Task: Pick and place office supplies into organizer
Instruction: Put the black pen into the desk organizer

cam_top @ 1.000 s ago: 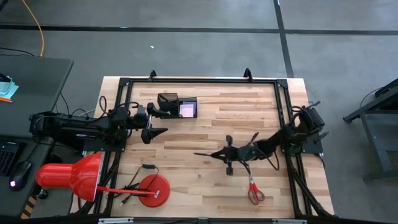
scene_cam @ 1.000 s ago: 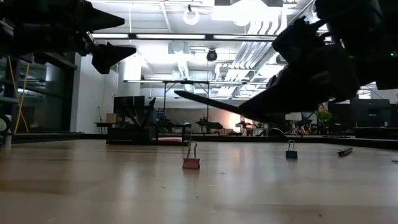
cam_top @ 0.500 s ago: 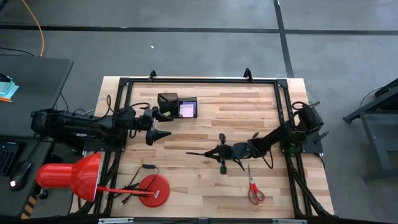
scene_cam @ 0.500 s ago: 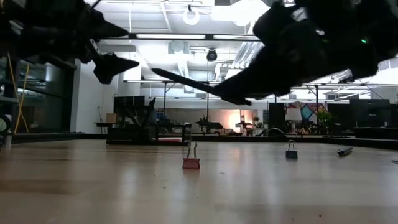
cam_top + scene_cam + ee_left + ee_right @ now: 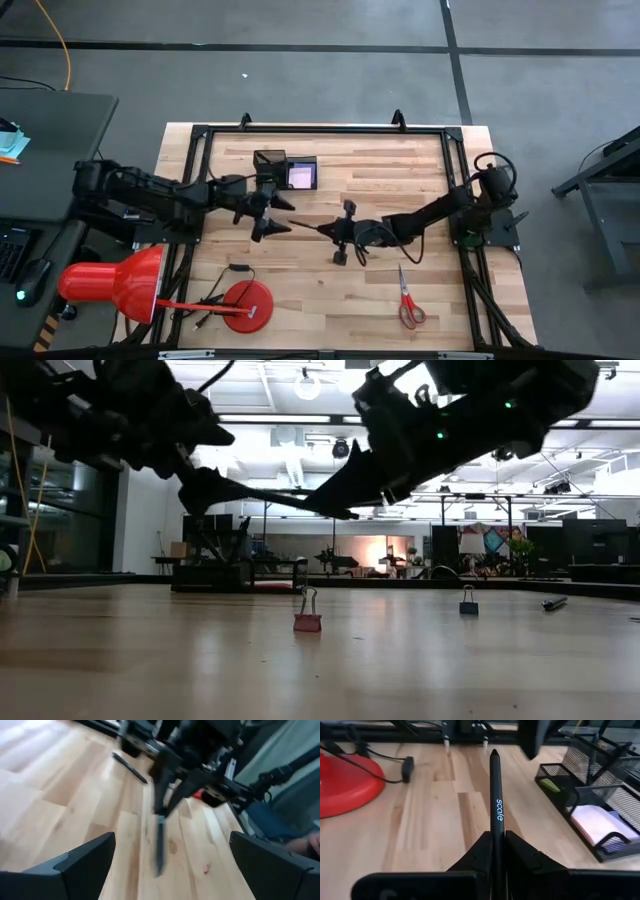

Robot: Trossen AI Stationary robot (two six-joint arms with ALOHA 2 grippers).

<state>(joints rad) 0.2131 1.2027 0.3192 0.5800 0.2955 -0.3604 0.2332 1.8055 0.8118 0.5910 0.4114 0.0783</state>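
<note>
My right gripper (image 5: 338,232) is over the table's middle, shut on a slim black pen (image 5: 318,227) marked "scale" (image 5: 498,811). The pen's free tip points toward the table's left, at my left gripper (image 5: 275,217). That gripper is open, with its fingers (image 5: 85,862) spread wide on either side of the tip without touching it. The black mesh organizer (image 5: 285,170) stands near the far edge, and a pale pink sticky pad (image 5: 595,825) lies in one compartment. The red-handled scissors (image 5: 408,302) lie flat toward the near right. My right gripper pinches the pen's rear part (image 5: 495,831) between its two fingers. The fingers lie along the pen, coming level from the table's right. The pen sticks straight out ahead of them, roughly level, lifted clear of the table.
The red desk lamp's round base (image 5: 247,305) and shade (image 5: 110,285) stand at the near left, with a cable beside them. Another black pen (image 5: 129,767) lies on the wood. A red binder clip (image 5: 307,621) and a black one (image 5: 467,605) stand on the table.
My right gripper has carried the pen toward the table's left and slightly toward the far edge, away from the scissors. My left gripper has reached toward the table's right, so its fingers now stand around the pen's tip.
</note>
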